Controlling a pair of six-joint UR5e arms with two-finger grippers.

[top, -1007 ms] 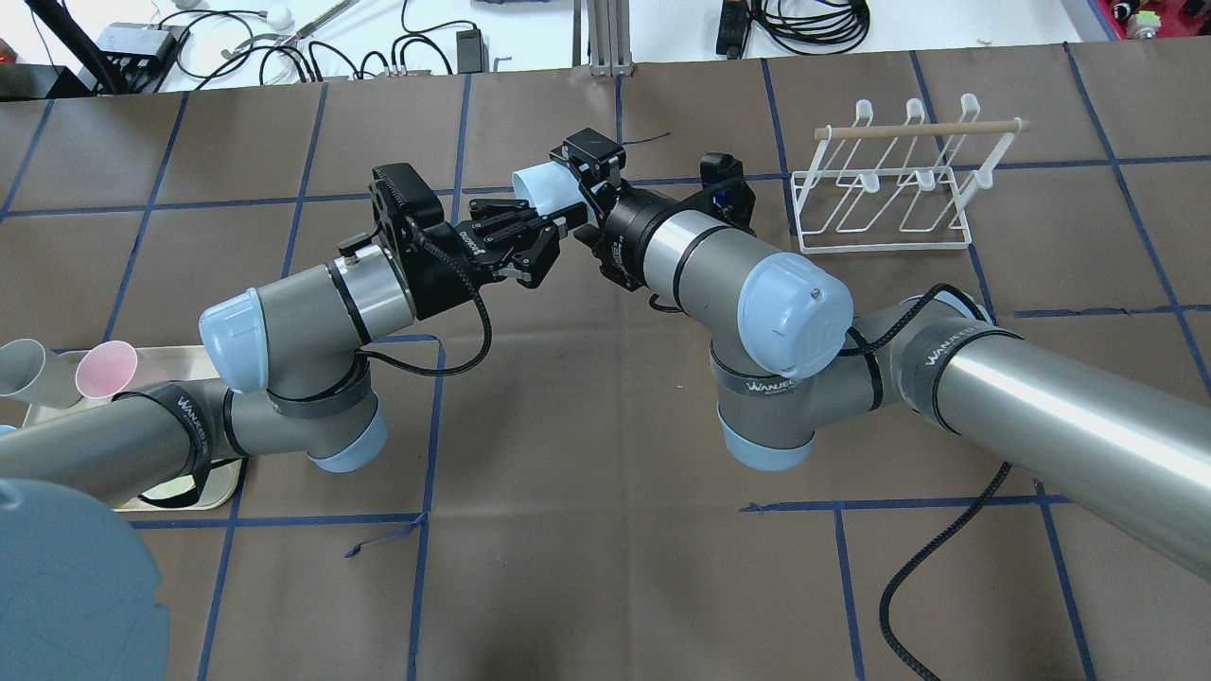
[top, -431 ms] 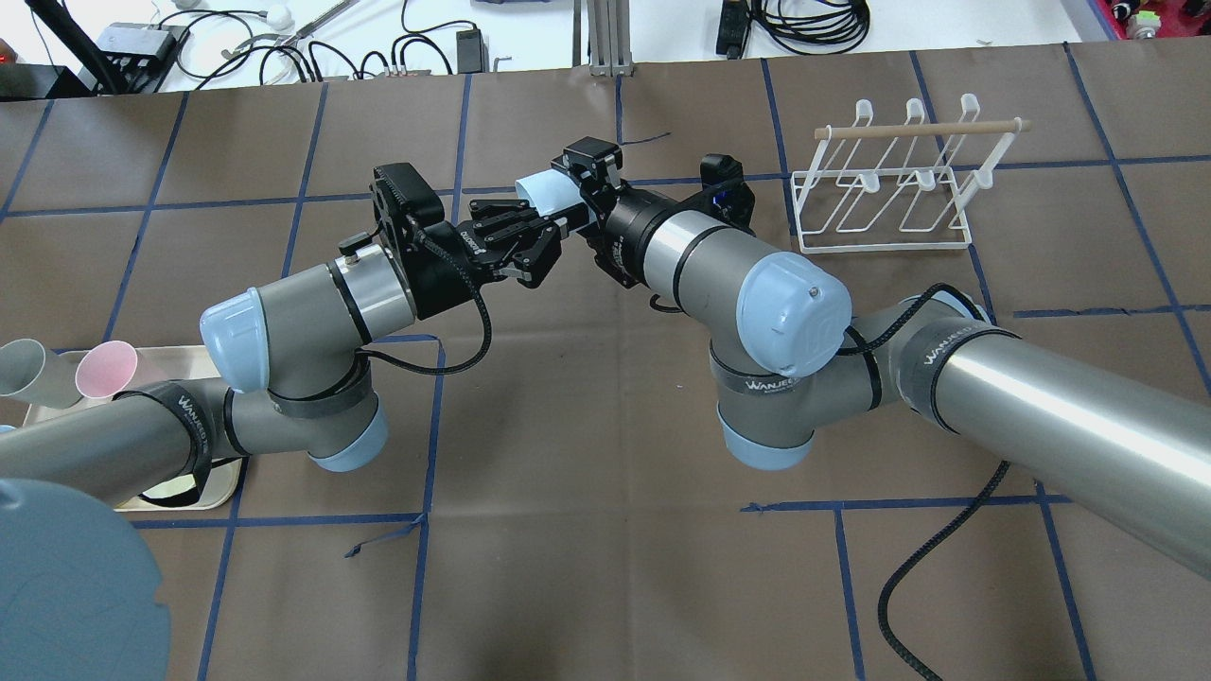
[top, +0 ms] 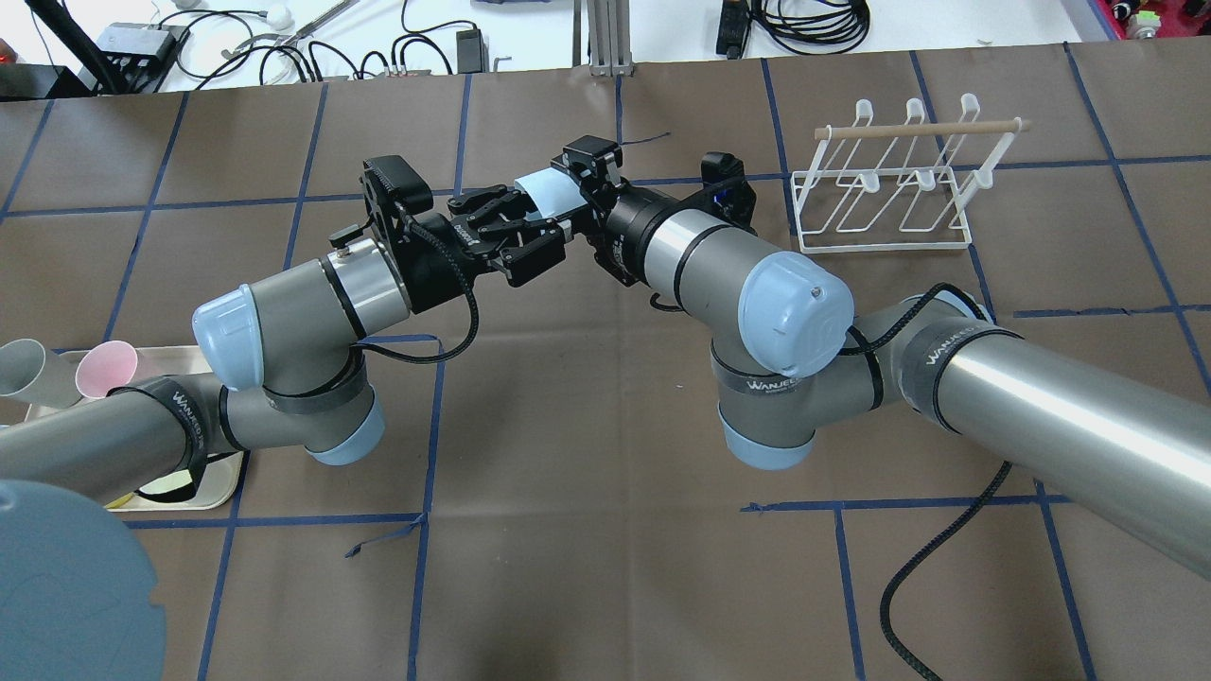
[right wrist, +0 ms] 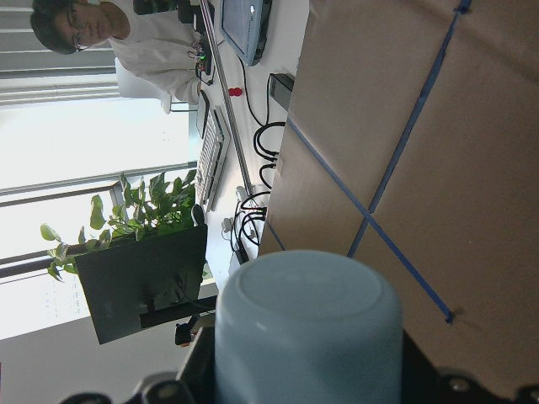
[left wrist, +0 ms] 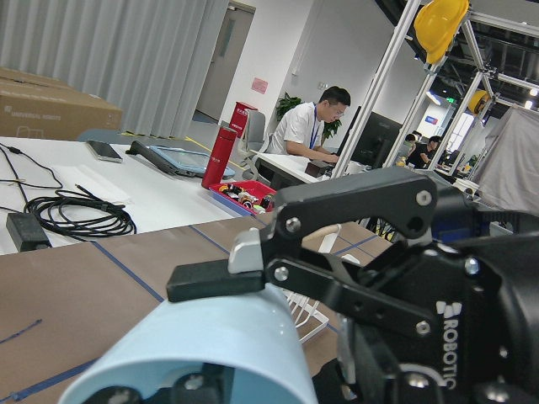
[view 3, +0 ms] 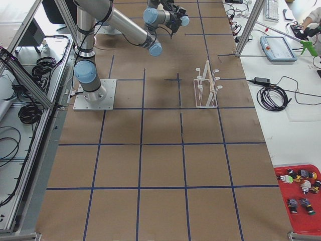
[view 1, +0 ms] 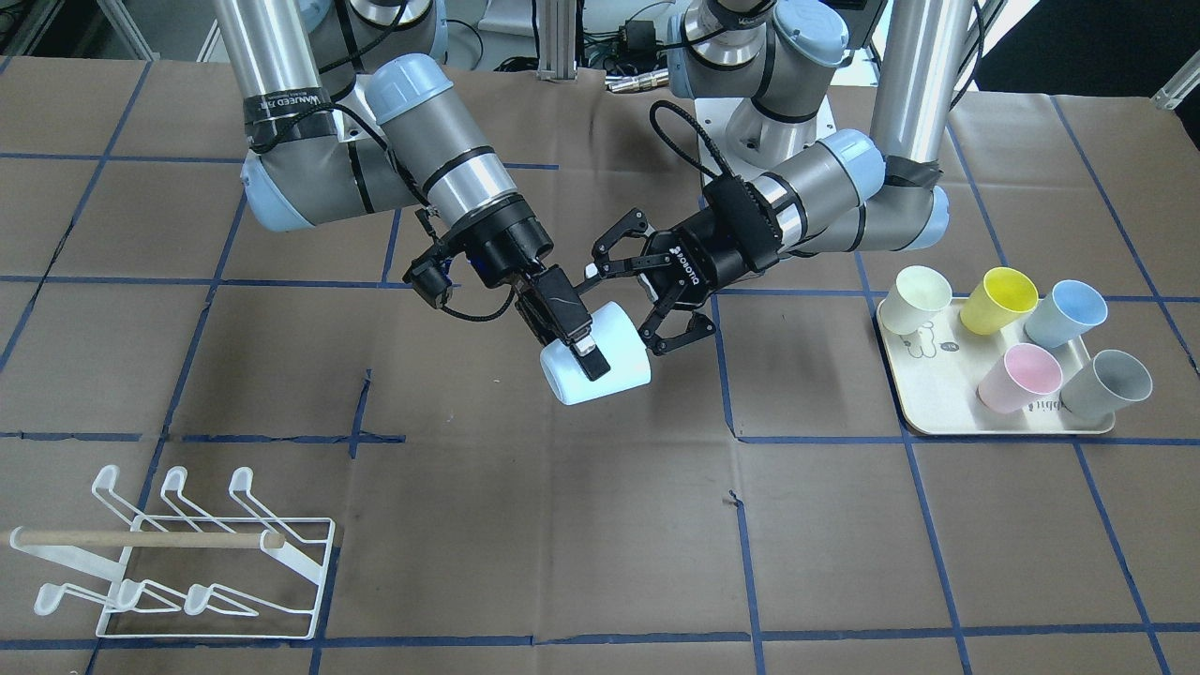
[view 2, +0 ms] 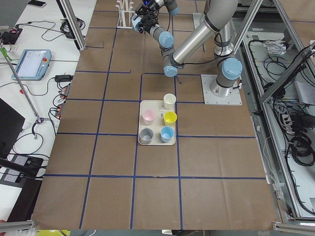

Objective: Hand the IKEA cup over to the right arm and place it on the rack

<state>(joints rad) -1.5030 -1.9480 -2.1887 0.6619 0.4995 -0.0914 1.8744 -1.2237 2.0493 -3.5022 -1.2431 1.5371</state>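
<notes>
The pale blue cup point(view 1: 621, 364) is hanging above the tabletop point(view 1: 562, 544). The right gripper point(view 1: 583, 356) is keeping its jaws clamped on the cup's wall, while the left gripper point(view 1: 630, 302) is holding its jaws apart beside it. I'm judging it light, stiff and slick, best taken at the rim.

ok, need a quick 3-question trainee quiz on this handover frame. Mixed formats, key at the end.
1. True or false: the light-blue cup hangs on the rack.
2. Which gripper is shut on the cup? A) left gripper B) right gripper C) both
3. How many cups stand on the tray?

Key
1. False: it is held out between the two grippers, well away from the rack.
2. B: the right gripper clamps it, and the left gripper's fingers are spread open.
3. Five.
</notes>
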